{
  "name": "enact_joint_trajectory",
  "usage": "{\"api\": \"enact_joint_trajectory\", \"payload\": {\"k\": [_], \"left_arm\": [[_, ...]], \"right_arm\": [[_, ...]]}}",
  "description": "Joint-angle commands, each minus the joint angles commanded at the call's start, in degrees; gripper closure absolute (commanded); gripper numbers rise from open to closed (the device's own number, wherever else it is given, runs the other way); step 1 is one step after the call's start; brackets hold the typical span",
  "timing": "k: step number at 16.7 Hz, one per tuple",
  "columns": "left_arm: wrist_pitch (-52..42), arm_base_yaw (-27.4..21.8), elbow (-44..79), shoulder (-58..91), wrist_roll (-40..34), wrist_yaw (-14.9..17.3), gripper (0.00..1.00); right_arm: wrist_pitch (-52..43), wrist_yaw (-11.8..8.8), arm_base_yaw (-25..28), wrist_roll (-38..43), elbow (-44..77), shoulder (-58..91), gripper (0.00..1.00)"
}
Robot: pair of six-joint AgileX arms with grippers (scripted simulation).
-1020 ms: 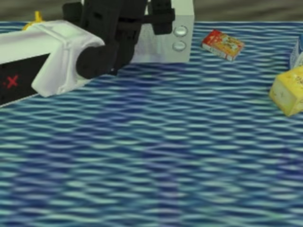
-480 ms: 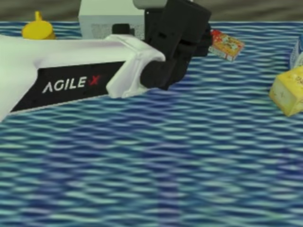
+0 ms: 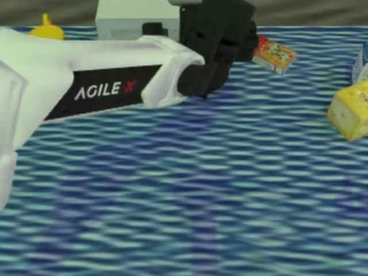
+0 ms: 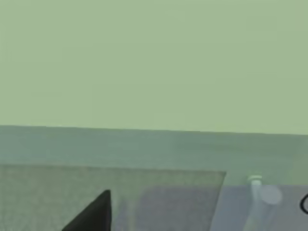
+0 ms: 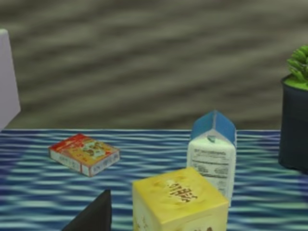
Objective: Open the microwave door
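The microwave [image 3: 129, 14] stands at the table's far edge, left of centre. My left arm reaches across its front from the left, and my left gripper [image 3: 221, 31] is a black mass over the oven's right front, hiding the knob panel. The left wrist view looks closely at the front. There the microwave door [image 4: 53, 192] with its mesh window [image 4: 173, 209] lies flat beside a round knob [image 4: 270, 195], with one dark fingertip [image 4: 97, 215] in front of the door. My right gripper shows only as one fingertip [image 5: 96, 216], parked at the right.
A red box [image 3: 275, 54] lies just right of the left gripper. A yellow box [image 3: 349, 110] and a blue-topped milk carton [image 5: 212, 154] stand at the right edge, with a dark plant pot [image 5: 294, 127] beyond. A yellow object [image 3: 47, 30] sits left of the microwave.
My left arm has swung rightward across the microwave's front, from its left half to over the knob panel. It now reaches slightly farther than half a second ago. The boxes have not moved.
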Motion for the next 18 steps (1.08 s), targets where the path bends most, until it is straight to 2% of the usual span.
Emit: {"api": "enact_joint_trajectory", "payload": {"k": [4, 9, 18], "left_arm": [[1.7, 3.1, 6.3, 6.9, 2.0, 2.8, 0.0], [1.9, 3.5, 7.0, 7.7, 2.3, 3.1, 0.0], [1.9, 3.5, 7.0, 7.7, 2.3, 3.1, 0.68]], "right_arm": [[0.0, 0.0, 0.0, 0.0, 0.0, 0.0, 0.0], [0.0, 0.0, 0.0, 0.0, 0.0, 0.0, 0.0], [0.0, 0.0, 0.0, 0.0, 0.0, 0.0, 0.0]]}}
